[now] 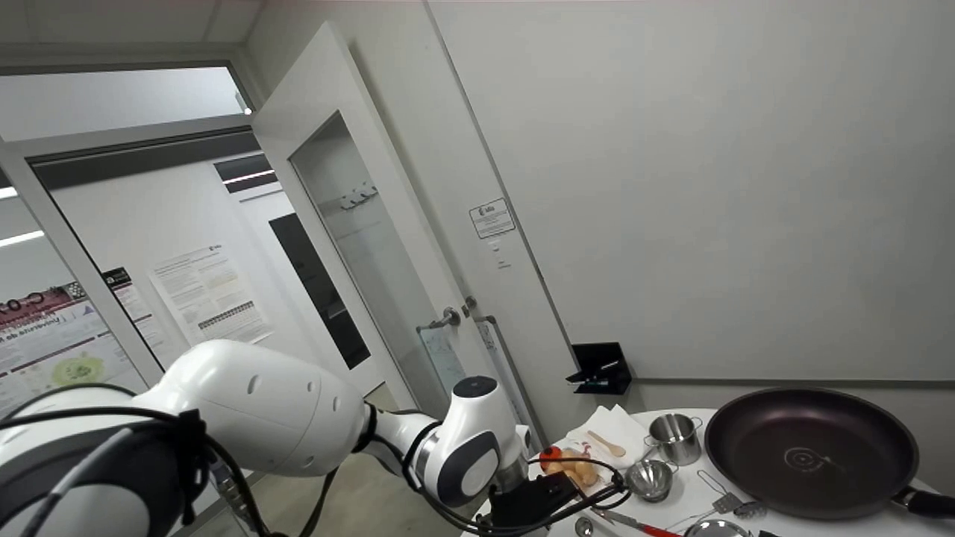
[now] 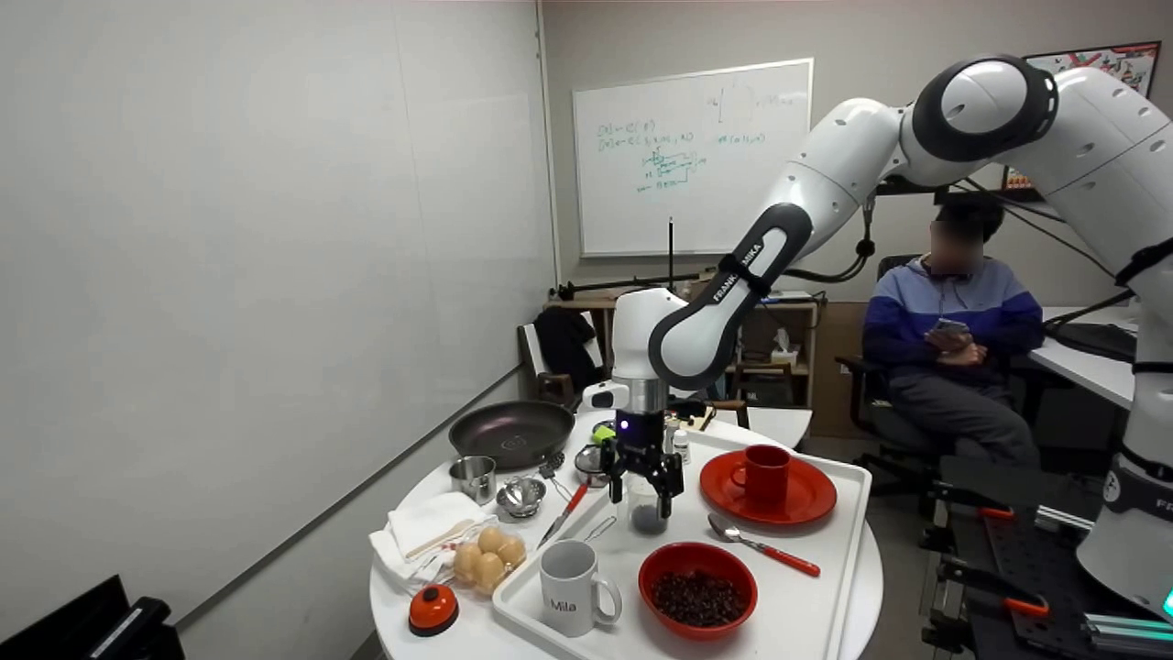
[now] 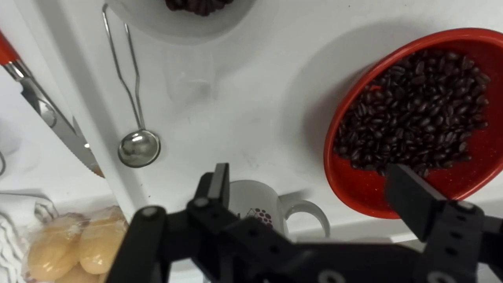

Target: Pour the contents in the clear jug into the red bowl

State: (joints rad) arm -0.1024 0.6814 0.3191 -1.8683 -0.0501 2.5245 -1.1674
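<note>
The red bowl [image 2: 674,628] stands on the white tray at the front and holds dark beans; it also shows at the right in the wrist view [image 3: 346,184]. The clear jug [image 2: 647,519] stands on the tray behind the bowl, with dark contents low inside. In the wrist view the jug [image 3: 184,29] is cut off by the top edge, with a faint transparent handle below it. My gripper [image 2: 641,504] points down over the tray and partly covers the jug in that exterior view. In the wrist view the gripper [image 3: 310,169] is wide open, with nothing held between its fingers.
A grey mug [image 2: 568,587] stands left of the bowl. A red plate [image 2: 811,500] bears a red mug [image 2: 766,474]. A red-handled spoon [image 2: 770,550] and small ladle [image 3: 139,148] lie on the tray. A knife [image 3: 59,122] and bagged eggs [image 3: 98,247] lie beyond its rim.
</note>
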